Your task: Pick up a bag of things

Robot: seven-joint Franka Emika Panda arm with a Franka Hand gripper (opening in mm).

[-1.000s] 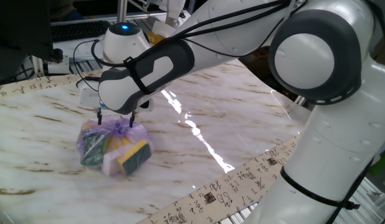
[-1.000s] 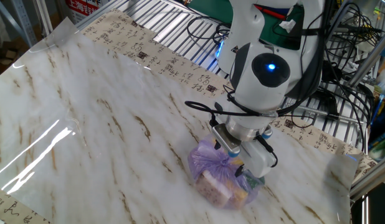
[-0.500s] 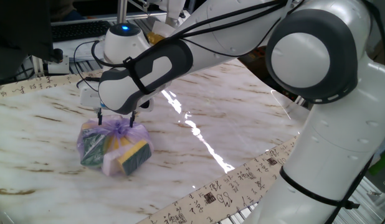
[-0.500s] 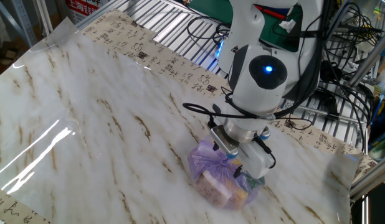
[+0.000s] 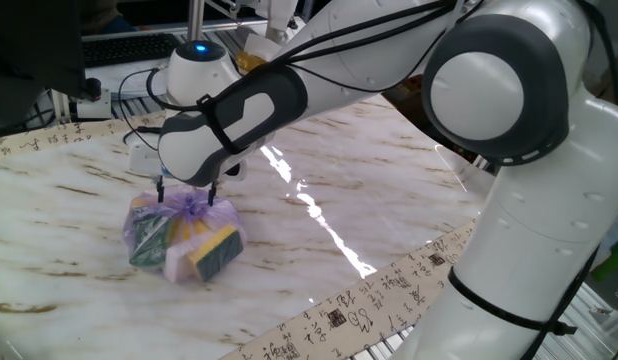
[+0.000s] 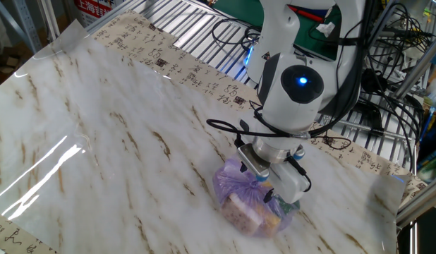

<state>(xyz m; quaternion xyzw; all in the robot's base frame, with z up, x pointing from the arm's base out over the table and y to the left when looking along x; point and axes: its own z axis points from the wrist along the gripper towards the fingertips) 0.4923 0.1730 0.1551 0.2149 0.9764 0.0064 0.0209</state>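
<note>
1. On the marble table [image 5: 369, 170], the bag of things [image 5: 184, 238] lies lumpy, its long axis running across the table, knot pointing up.
2. Directly above, the gripper [image 5: 187, 194] straddles the knot with spread fingers [image 5: 159, 190], tips at the gathered plastic; they do not pinch it yet.

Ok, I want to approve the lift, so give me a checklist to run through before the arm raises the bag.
1. Gripper centred over the knot of the bag of things: ok, the fingers straddle the gathered top.
2. Jaws closed on the knot: not yet, the fingers are spread in both fixed views.
3. Bag resting on the table: ok, it sits flat on the marble top.
4. Bag closed: ok, the top is bunched and nothing has spilled.
5. Path upward free: ok, nothing hangs above the bag but the arm.
</note>
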